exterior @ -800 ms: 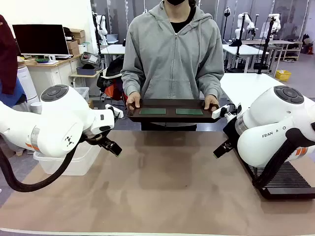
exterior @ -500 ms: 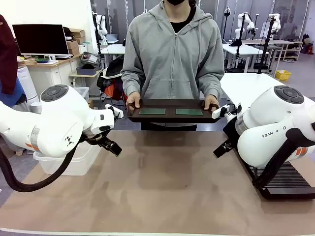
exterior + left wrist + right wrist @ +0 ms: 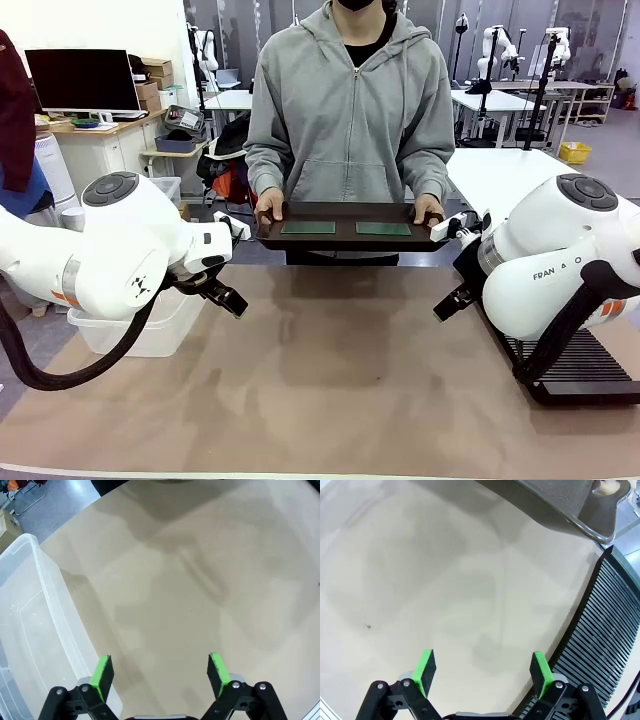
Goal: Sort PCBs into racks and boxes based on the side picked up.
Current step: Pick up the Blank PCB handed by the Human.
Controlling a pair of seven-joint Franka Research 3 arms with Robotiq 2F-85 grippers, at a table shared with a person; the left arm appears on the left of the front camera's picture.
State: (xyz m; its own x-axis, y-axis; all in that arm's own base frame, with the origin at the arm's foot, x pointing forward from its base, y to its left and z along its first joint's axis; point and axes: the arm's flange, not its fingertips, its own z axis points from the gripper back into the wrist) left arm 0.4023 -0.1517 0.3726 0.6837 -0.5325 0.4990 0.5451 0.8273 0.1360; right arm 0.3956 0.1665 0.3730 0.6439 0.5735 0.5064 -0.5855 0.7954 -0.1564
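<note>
Currently I am watching a person in a grey hooded sweatshirt standing at the twelve o'clock side of the tan bench (image 3: 330, 390). The person is holding a dark brown handled tray (image 3: 345, 243) level, just above that edge, with one hand (image 3: 268, 207) gripping its nine o'clock end and the other hand (image 3: 430, 208) gripping its three o'clock end. Two thin, flat, dark-green rectangular boards are lying flat on the tray, side by side and apart: the nine o'clock PCB (image 3: 307, 227) and the three o'clock PCB (image 3: 383, 228).

My left end effector (image 3: 225, 297) is hovering at about ten o'clock over the bench, just beside the large clear plastic tub (image 3: 150, 335), which is sitting at the nine o'clock edge. Through the left wrist camera I am seeing its green pads (image 3: 102, 672) standing wide apart, released, with nothing between them and bare bench surface beyond. The tub wall is running down the nine o'clock side of that picture.

My right end effector (image 3: 450, 300) is hovering at about two o'clock over the bench, near the long flat black slotted rack (image 3: 585, 372), which is lying along the three o'clock edge. Through the right wrist camera I am seeing its fingers spread fully, released and carrying nothing. The rack's narrow slots are filling the four o'clock corner of that picture, and the tray's underside is showing at one o'clock.
</note>
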